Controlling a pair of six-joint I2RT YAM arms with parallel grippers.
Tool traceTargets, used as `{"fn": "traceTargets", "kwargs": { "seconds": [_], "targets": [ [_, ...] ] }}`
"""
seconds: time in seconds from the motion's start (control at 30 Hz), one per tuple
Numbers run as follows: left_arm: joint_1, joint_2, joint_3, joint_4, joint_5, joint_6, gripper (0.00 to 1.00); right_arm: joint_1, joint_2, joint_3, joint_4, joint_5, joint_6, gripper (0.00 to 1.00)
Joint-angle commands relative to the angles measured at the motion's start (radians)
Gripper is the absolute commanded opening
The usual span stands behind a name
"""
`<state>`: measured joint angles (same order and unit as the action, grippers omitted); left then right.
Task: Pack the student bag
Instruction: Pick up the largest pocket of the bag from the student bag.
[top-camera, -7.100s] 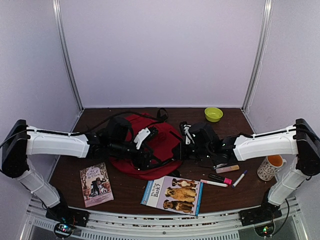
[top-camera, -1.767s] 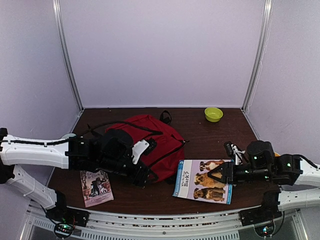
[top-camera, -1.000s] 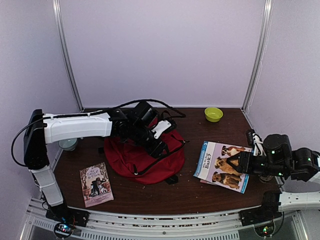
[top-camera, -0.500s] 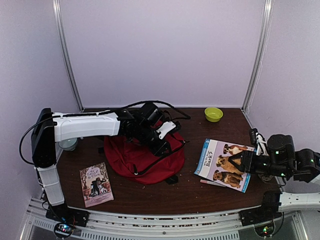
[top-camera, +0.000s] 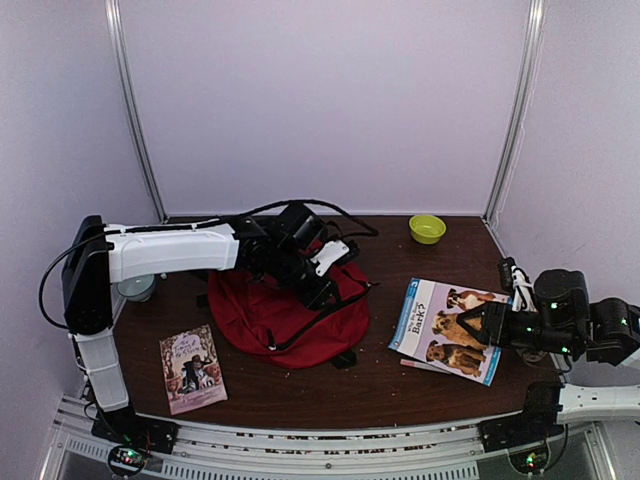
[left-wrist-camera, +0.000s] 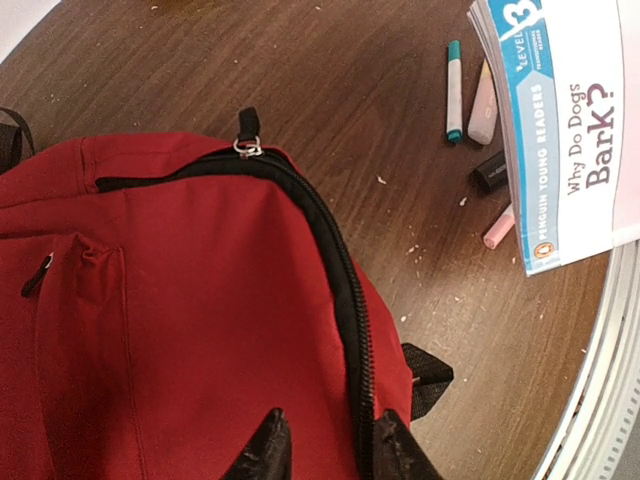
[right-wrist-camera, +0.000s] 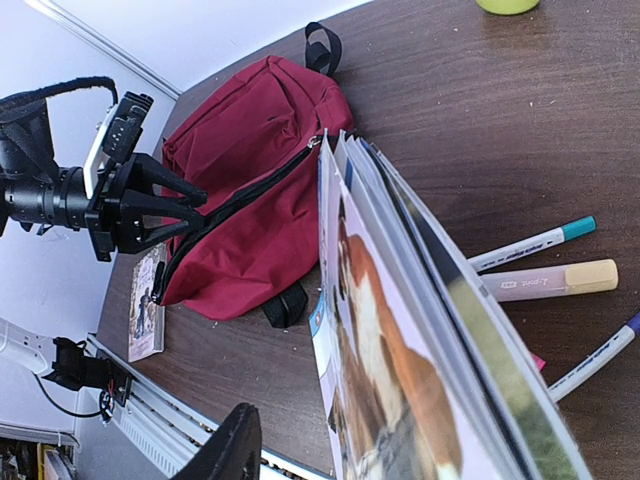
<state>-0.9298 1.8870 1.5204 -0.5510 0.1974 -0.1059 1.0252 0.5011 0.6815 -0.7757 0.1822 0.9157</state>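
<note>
The large dark-red soft fabric backpack (top-camera: 262, 318) lies flat on the dark brown wooden table (top-camera: 400, 262), left of the middle. The left gripper (left-wrist-camera: 330, 452) hangs over the right part of the backpack with its jaws partly open and nothing between them but the cloth below. The black zipper line (left-wrist-camera: 340, 270) runs up between the two black fingertips (left-wrist-camera: 268, 450), nearer the right-hand one in the left wrist view. Whether the tips press on the fabric cannot be told.

The right gripper (top-camera: 480, 326) is clamped on the right edge of the thin blue-and-white picture book with dogs on its cover (top-camera: 445, 328). The book is tilted up off the table with its pages fanned, apart from the backpack on the book's left. One black finger (right-wrist-camera: 235, 445) of this gripper shows beside the book. Next to the book, on the table, lie a teal-capped marker (right-wrist-camera: 530, 243) and a peach highlighter (right-wrist-camera: 545, 280)
</note>
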Motion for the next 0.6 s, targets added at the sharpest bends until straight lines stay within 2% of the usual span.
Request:
{"fn": "traceTargets", "kwargs": {
  "seconds": [0.0, 0.17, 0.4, 0.57],
  "targets": [
    [0.006, 0.015, 0.005, 0.006, -0.002, 0.011, 0.3, -0.005, -0.003, -0.003, 0.041, 0.015, -0.001, 0.0],
    [0.006, 0.017, -0.004, 0.005, -0.013, 0.013, 0.31, -0.005, 0.009, 0.007, 0.057, 0.01, -0.003, 0.0],
    [0.006, 0.011, -0.03, 0.006, -0.007, 0.01, 0.37, -0.005, 0.017, 0.015, 0.07, 0.011, -0.009, 0.0],
    [0.006, 0.008, -0.044, 0.016, -0.006, 0.006, 0.34, -0.005, 0.023, 0.014, 0.077, 0.01, -0.012, 0.0]
  ]
}}
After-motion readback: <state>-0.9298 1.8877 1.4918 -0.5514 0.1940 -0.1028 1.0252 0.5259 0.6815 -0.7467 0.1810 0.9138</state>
